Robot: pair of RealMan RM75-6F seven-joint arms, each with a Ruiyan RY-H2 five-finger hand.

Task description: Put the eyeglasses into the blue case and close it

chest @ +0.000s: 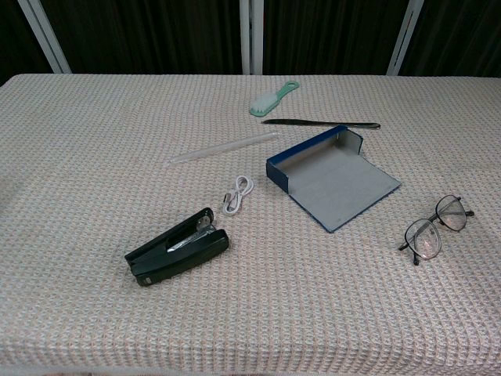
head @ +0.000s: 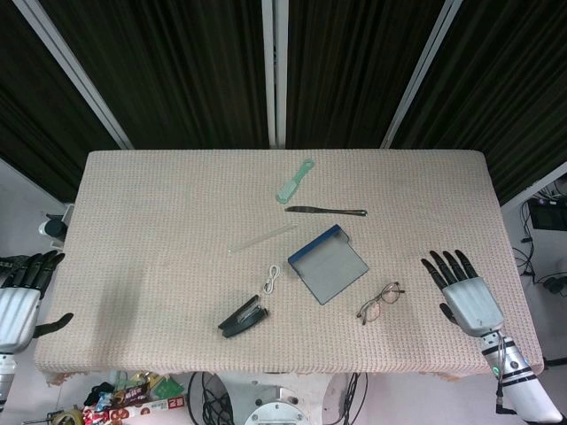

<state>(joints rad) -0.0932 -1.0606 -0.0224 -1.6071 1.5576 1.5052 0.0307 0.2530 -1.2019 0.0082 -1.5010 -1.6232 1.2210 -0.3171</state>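
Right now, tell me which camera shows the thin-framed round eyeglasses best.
The chest view. There the thin-framed round eyeglasses appear large near the right edge, with both lenses and the frame distinct on the woven table cover. The head view shows the eyeglasses small, from above, beside the open blue case.

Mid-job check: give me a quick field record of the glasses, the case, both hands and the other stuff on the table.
glasses: eyeglasses lie on the table, right of the case, untouched
case: blue case open, nothing in it
right hand: open, over the table's right edge, apart from the glasses
left hand: open, off the table's left edge
other items: stapler, cable, brush
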